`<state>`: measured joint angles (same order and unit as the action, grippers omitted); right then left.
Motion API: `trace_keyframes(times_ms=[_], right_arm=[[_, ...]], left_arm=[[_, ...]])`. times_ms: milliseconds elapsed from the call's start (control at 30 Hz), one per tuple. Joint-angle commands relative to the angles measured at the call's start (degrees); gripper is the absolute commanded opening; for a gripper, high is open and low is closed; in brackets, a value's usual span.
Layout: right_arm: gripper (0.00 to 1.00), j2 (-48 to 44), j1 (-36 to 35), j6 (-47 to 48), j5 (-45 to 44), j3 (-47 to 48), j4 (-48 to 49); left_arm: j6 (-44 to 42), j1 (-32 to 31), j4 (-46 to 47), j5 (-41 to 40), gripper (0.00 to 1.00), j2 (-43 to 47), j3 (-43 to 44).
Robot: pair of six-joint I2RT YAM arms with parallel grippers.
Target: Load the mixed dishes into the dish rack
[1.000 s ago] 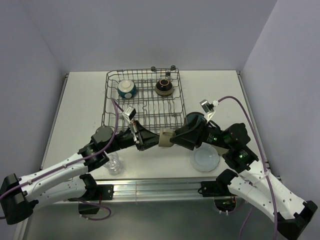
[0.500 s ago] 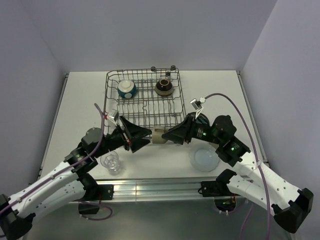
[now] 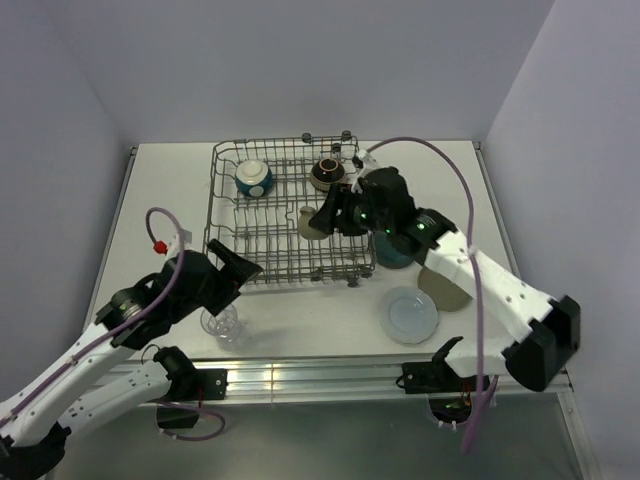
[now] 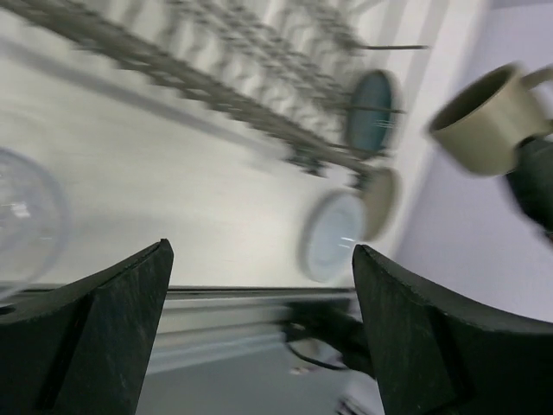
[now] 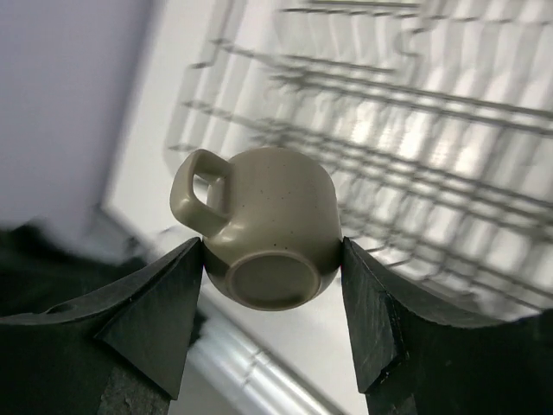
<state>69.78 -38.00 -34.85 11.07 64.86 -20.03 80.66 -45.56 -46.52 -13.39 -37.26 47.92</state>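
While the right pincer [image 5: 270,252] clamps the olive-grey mug [image 5: 278,206] above the middle of the dish rack [image 3: 300,275], we judge the placing step in hand; next calls for lowering it between tines. Left pincer [image 4: 261,251] gapes near the clear glass [image 3: 222,325].

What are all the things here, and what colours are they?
dish rack: one, grey wire, far middle of table.
teal bowl: one, teal and cream, rack's far left.
dark brown bowl: one, brown, rack's far right.
mug: one, olive-grey, held above the rack.
clear glass: one, see-through, table's near left.
plates: three, right of rack: teal plate, pale-blue plate, beige plate.
table: one, white.
left gripper: black, open, near the glass.
right gripper: black, shut on the mug.
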Motion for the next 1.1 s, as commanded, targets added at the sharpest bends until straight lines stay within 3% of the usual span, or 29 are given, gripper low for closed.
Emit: trace_keyframes(times_ms=[0,267,600,667,800,833,900,933,1033,1067], right_arm=[[0.0,10.07,0.03,5.75,-13.59,9.02,-12.03],[0.0,28.64,0.03,9.62,-25.57,20.91,-23.64],[0.0,36.83,0.12,10.42,-29.36,21.54,-25.59],[0.05,37.8,0.2,10.51,-28.91,21.1,-25.06],[0.29,38.33,0.38,10.42,-28.65,19.96,-23.48],[0.44,38.24,0.29,10.68,-28.39,19.78,-23.3],[0.62,37.98,0.38,10.68,-28.38,19.17,-22.86],[0.79,37.19,0.38,10.77,-28.47,18.99,-22.68],[0.96,35.87,0.38,10.86,-28.65,17.94,-22.24],[0.97,35.08,0.38,10.86,-28.65,17.85,-22.42]], left_arm=[[-2.0,0.3,-7.79,-4.98,0.9,-4.22,0.68],[-0.51,0.3,-9.37,-9.64,0.83,-3.79,-3.71],[-0.15,0.21,-9.82,-11.22,0.82,-4.41,-6.43],[-0.15,0.21,-9.73,-11.13,0.82,-4.67,-7.05],[-0.33,0.21,-9.11,-10.96,0.81,-5.19,-8.1],[-0.33,0.3,-8.68,-10.87,0.81,-5.46,-8.54],[-0.59,0.3,-8.24,-10.7,0.8,-5.72,-8.81],[-0.77,0.21,-7.71,-10.52,0.8,-6.25,-9.07],[-1.03,0.21,-7.09,-10.61,0.79,-7.47,-9.34],[-1.3,0.21,-6.66,-10.69,0.79,-7.92,-9.34]])
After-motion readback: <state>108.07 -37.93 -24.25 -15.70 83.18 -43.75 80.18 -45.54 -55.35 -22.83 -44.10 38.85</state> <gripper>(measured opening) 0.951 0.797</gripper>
